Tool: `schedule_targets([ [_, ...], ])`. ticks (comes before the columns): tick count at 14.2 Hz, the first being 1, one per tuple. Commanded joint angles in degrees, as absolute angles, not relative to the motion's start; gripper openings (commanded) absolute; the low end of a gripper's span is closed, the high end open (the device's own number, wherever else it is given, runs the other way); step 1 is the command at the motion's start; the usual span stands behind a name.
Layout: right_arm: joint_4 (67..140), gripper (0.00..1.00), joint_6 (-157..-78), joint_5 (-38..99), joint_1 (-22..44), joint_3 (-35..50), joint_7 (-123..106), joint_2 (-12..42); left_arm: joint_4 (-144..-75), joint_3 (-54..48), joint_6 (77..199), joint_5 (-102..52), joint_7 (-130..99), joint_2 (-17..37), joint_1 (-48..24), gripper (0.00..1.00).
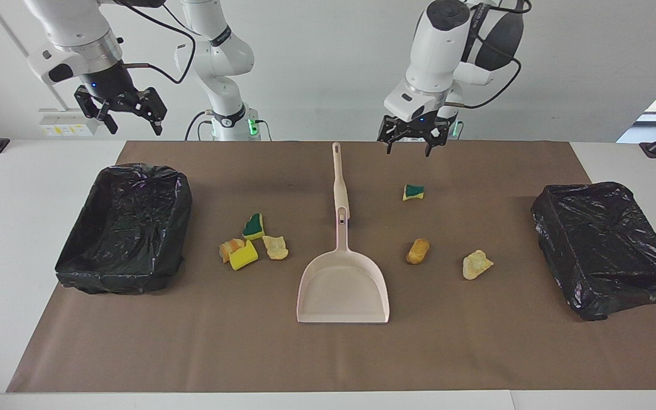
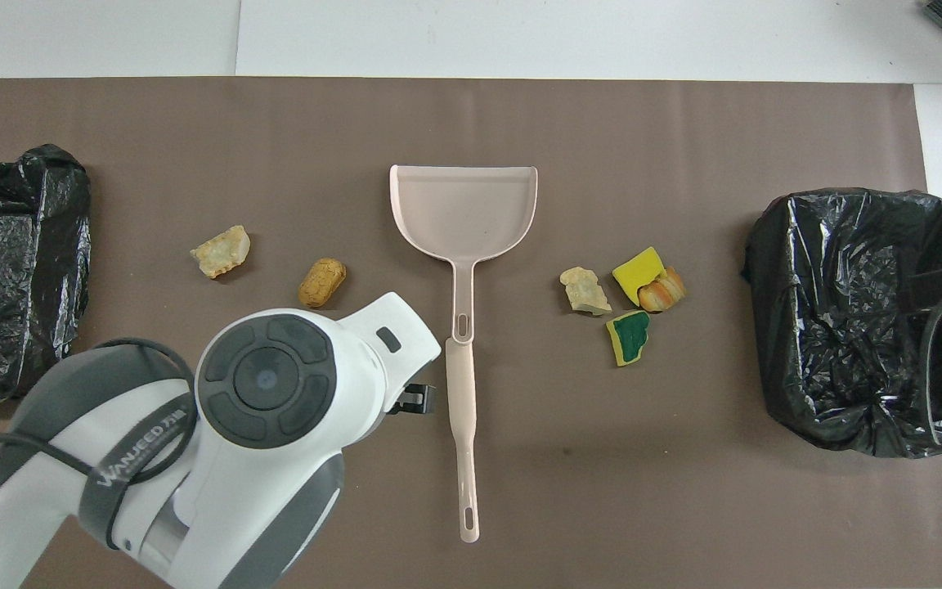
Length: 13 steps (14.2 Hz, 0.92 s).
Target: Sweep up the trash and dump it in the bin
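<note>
The beige dustpan (image 1: 344, 290) (image 2: 463, 204) lies mid-mat, its long handle (image 1: 337, 171) pointing at the robots. Trash is scattered on both sides of it. Toward the right arm's end sits a cluster: a green-backed sponge bit (image 1: 254, 226) (image 2: 628, 336), a yellow sponge bit (image 1: 243, 256), an orange lump (image 1: 230, 248) and a pale lump (image 1: 275, 247). Toward the left arm's end lie a green sponge bit (image 1: 413, 192), a tan lump (image 1: 418, 251) (image 2: 322, 282) and a pale lump (image 1: 476, 264) (image 2: 220, 251). My left gripper (image 1: 409, 149) hangs open and empty beside the handle's end. My right gripper (image 1: 130, 121) waits open, high up.
Two black-bagged bins stand on the brown mat, one (image 1: 126, 228) (image 2: 855, 319) at the right arm's end, the other (image 1: 607, 247) (image 2: 13, 262) at the left arm's end. In the overhead view the left arm (image 2: 266, 384) covers the green sponge bit nearest the robots.
</note>
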State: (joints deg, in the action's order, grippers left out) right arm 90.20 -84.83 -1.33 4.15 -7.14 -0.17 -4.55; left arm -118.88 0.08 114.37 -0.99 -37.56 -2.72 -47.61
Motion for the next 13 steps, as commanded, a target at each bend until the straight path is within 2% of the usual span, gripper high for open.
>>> schedule_targets([
  [1,91.41,1.00,-85.69,-1.05,3.96,-7.03,-1.41,-5.62,-124.18,1.23,120.91,-0.88,-42.09,-2.29,-52.81,1.00],
  [9,91.41,1.00,-85.69,-1.05,3.96,-7.12,-1.41,-5.62,-128.40,1.14,126.65,-0.97,-47.46,0.79,-55.81,0.99],
  [11,91.41,1.00,-85.69,-1.05,3.96,-7.12,-1.41,-5.62,-128.50,1.14,127.17,-0.97,-47.55,1.84,-56.69,0.95],
  [13,91.41,1.00,-85.78,-1.05,3.96,-7.03,-1.41,-5.62,-128.58,1.14,128.84,-0.97,-47.64,2.81,-56.69,0.86],
])
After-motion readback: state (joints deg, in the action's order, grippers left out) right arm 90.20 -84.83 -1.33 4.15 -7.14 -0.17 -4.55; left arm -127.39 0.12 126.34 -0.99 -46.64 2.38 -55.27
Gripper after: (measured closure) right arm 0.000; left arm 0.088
